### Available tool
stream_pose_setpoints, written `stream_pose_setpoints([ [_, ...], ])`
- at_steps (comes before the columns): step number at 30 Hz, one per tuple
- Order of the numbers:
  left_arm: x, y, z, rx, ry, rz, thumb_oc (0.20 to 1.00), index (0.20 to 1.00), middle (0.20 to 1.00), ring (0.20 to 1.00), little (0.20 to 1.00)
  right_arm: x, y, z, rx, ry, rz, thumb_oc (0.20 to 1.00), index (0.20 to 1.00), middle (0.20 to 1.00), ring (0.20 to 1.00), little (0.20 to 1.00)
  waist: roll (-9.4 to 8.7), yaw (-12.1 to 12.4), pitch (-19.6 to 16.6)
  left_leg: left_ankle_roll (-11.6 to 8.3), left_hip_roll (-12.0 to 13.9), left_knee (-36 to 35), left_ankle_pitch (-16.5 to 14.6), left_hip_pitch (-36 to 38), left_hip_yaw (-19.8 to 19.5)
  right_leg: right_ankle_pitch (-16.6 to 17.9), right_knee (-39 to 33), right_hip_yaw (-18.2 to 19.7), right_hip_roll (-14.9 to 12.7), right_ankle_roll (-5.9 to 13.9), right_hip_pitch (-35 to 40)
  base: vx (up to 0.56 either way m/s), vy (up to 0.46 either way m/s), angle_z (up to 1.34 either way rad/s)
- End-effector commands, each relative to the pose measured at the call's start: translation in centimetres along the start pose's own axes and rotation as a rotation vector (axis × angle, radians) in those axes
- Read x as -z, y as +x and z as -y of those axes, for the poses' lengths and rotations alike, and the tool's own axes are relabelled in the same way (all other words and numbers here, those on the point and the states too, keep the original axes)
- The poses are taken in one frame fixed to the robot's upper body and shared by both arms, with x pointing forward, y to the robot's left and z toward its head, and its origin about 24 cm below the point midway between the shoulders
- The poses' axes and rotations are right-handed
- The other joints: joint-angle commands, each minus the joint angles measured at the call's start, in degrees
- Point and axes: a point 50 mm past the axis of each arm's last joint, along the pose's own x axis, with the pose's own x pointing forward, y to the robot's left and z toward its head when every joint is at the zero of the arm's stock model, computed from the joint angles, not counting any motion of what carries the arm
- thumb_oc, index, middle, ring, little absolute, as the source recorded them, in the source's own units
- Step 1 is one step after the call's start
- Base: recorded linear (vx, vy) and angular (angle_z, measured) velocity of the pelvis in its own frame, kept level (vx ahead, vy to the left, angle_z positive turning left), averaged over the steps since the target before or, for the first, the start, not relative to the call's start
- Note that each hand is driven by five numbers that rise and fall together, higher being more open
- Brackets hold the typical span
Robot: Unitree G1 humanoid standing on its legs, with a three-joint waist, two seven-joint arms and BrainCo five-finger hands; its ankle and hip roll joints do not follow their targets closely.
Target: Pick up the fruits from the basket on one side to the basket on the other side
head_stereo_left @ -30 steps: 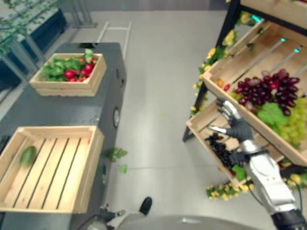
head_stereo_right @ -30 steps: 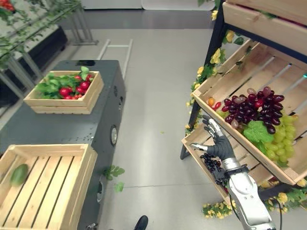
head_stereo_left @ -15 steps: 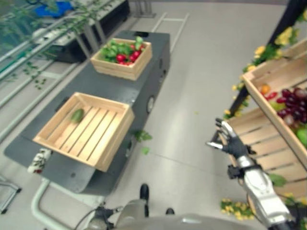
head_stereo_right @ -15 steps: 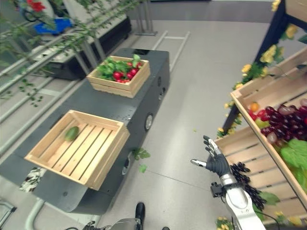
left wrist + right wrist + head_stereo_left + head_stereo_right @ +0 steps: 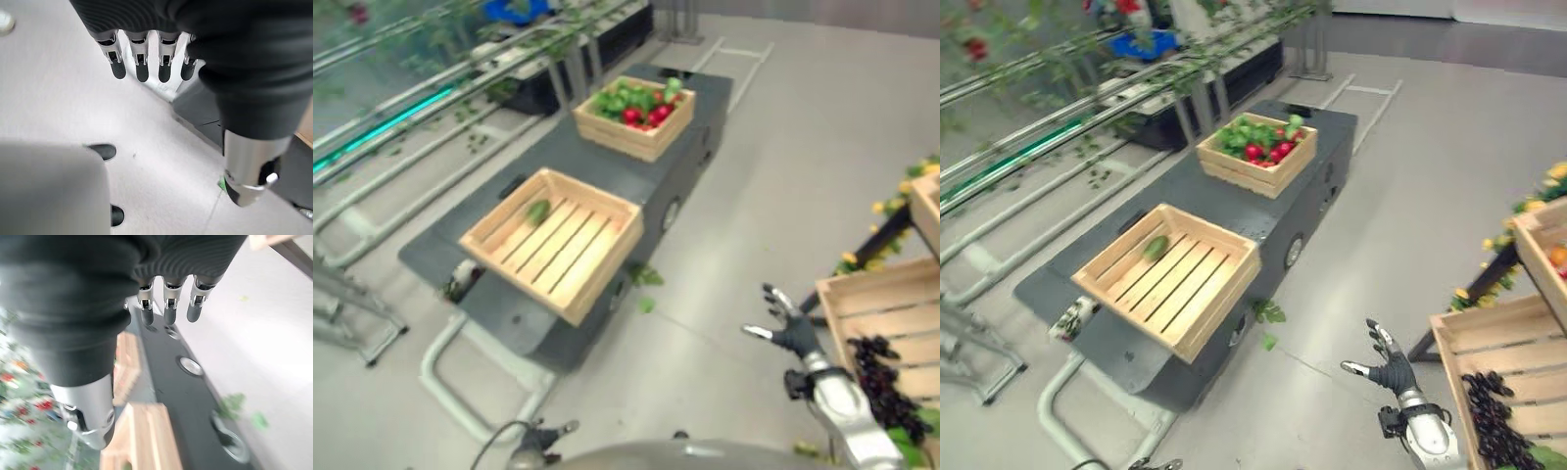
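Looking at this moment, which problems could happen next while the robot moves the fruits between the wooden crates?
1. The right robot hand is open and empty, over the floor between the grey cart and the shelf crate, so it has no fruit to deliver yet.
2. The near crate sits by the cart's edge; a careless push might shift it.
3. One green fruit lies by that crate's far wall; another dropped in may knock it.

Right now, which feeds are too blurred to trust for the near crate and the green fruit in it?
Left eye view: smeared, green fruit a soft blob. Right eye view: sharper, near crate slats distinct. Right wrist view: streaked with motion blur beyond the right hand. Left wrist view: left hand crisp.
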Motion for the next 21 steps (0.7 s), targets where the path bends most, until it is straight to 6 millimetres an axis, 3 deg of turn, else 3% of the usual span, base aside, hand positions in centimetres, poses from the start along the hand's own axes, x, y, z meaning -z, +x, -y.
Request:
stream_pose_setpoints([
  [1,2.6,-0.5,-0.4,-0.003,-0.033,-0.072,1.0,1.0,1.0,1.0,1.0,-2.0,1.2,-1.0,-0.004,0.026,0.102,1.0,1.0,1.0,1.0,1.0,-2.32,1.67,-0.24,0.15,-1.6,0.02,-5.38,3.21,0.95,10.72,-9.34,4.69,-1.19,8.3,-4.28,-0.17,0.17,-0.09],
  [2,2.4,-0.4,-0.8,-0.005,-0.043,-0.066,1.0,1.0,1.0,1.0,1.0,-0.7,1.4,-1.8,-0.022,0.023,0.033,1.0,1.0,1.0,1.0,1.0,-2.96,2.11,0.25,0.78,-2.29,-1.6,-4.01,2.82,0.27,11.58,-8.31,5.44,-1.5,8.91,-5.82,-0.14,0.131,-0.11],
  [4,2.2,-0.4,-1.0,-0.007,-0.04,-0.058,1.0,1.0,1.0,1.0,1.0,-0.1,1.5,-2.0,-0.025,0.024,0.007,1.0,1.0,1.0,1.0,1.0,-3.24,2.15,0.49,0.95,-2.45,-1.78,-3.69,2.66,0.02,11.69,-7.96,5.83,-1.63,9.05,-6.2,-0.14,0.11,0.02],
  [5,1.9,-0.3,-1.3,-0.005,-0.028,-0.038,1.0,1.0,1.0,1.0,1.0,1.8,1.3,-2.5,-0.032,0.025,-0.085,1.0,1.0,1.0,1.0,1.0,-3.77,2.17,1.3,1.23,-2.69,-1.96,-2.91,2.06,-0.66,11.86,-6.84,7.59,-1.74,9.44,-7.48,-0.15,0.085,0.09],
  [7,1.3,-0.2,-1.8,-0.01,-0.016,-0.019,1.0,1.0,1.0,1.0,1.0,3.7,1.1,-3.2,-0.027,0.049,-0.179,1.0,1.0,1.0,1.0,1.0,-3.93,1.65,2.37,1.67,-2.79,-1.86,-1.93,1.18,-2.28,11.11,-4.25,13.41,-0.63,9.98,-9.26,-0.2,0.099,0.26],
  [8,0.7,0.0,-2.0,-0.013,-0.008,-0.004,1.0,1.0,1.0,1.0,1.0,4.9,1.0,-3.5,-0.026,0.047,-0.237,1.0,1.0,1.0,1.0,1.0,-3.97,1.32,2.64,2.07,-3.16,-1.67,-1.03,0.15,-3.56,9.76,-1.8,18.64,1.77,10.07,-9.61,-0.12,0.057,0.46],
  [9,0.7,0.0,-2.0,-0.013,-0.008,-0.004,1.0,1.0,1.0,1.0,1.0,4.9,1.0,-3.5,-0.026,0.047,-0.237,1.0,1.0,1.0,1.0,1.0,-3.99,1.32,2.61,2.07,-3.17,-1.66,-1.02,0.11,-3.56,9.77,-1.79,18.65,1.76,10.08,-9.65,-0.11,0.056,0.58],
  [10,0.5,0.0,-2.1,-0.014,0.013,-0.003,1.0,1.0,1.0,1.0,1.0,5.8,0.7,-3.7,-0.028,0.037,-0.284,1.0,1.0,1.0,1.0,1.0,-4.26,1.2,2.48,2.28,-3.6,-1.48,-0.41,-0.7,-4.38,8.63,-1.41,21.19,2.97,9.88,-8.76,-0.1,0.021,0.43],
  [11,0.3,0.1,-2.1,-0.006,0.032,0.0,1.0,1.0,1.0,1.0,1.0,8.9,-0.8,-3.9,-0.018,0.037,-0.449,1.0,1.0,1.0,1.0,1.0,-4.46,1.82,2.07,2.48,-4.05,-1.19,0.23,-1.86,-5.67,6.89,-2.09,22.02,3.06,9.17,-6.31,-0.14,-0.005,0.37],
  [13,0.3,0.1,-2.2,-0.006,0.039,0.0,1.0,1.0,1.0,1.0,1.0,9.7,-1.1,-4.2,-0.038,0.011,-0.498,1.0,1.0,1.0,1.0,1.0,-4.4,2.41,1.57,2.29,-3.53,-1.25,0.77,-2.7,-5.33,6.15,-2.04,20.8,2.48,8.9,-5.37,-0.09,-0.041,0.37],
  [15,0.3,0.1,-2.5,0.012,0.018,-0.007,1.0,1.0,1.0,1.0,1.0,13.1,-3.8,-5.0,-0.085,-0.026,-0.717,1.0,1.0,1.0,1.0,1.0,-4.29,4.52,0.0,2.07,-2.75,-0.93,1.41,-4.03,-4.16,3.29,-1.21,17.94,2.69,8.21,-2.2,-0.07,-0.058,0.05],
  [16,0.3,0.1,-2.5,0.011,0.018,-0.007,1.0,1.0,1.0,1.0,1.0,13.1,-3.8,-5.0,-0.085,-0.026,-0.716,1.0,1.0,1.0,1.0,1.0,-4.36,4.52,0.07,2.08,-2.79,-0.89,1.34,-3.96,-4.15,3.18,-1.15,17.95,2.65,8.22,-2.14,-0.04,-0.089,-0.32],
  [18,0.7,0.1,-2.6,0.034,-0.003,-0.033,1.0,1.0,1.0,1.0,1.0,15.3,-6.4,-5.0,-0.103,-0.039,-0.893,1.0,1.0,1.0,1.0,1.0,-5.13,5.92,-1.39,1.6,-3.17,-0.83,1.33,-4.41,-3.69,3.82,-6.0,16.29,1.07,8.35,1.01,0.0,-0.106,-0.31],
  [21,1.4,0.0,-2.5,0.053,-0.012,-0.071,1.0,1.0,1.0,1.0,1.0,15.8,-7.0,-5.1,-0.175,-0.136,-0.945,1.0,1.0,1.0,1.0,1.0,-4.98,5.95,-2.13,0.95,-2.21,-0.63,0.93,-3.44,-3.67,4.12,-7.14,16.48,1.04,8.14,1.88,0.05,-0.106,-0.06],
])
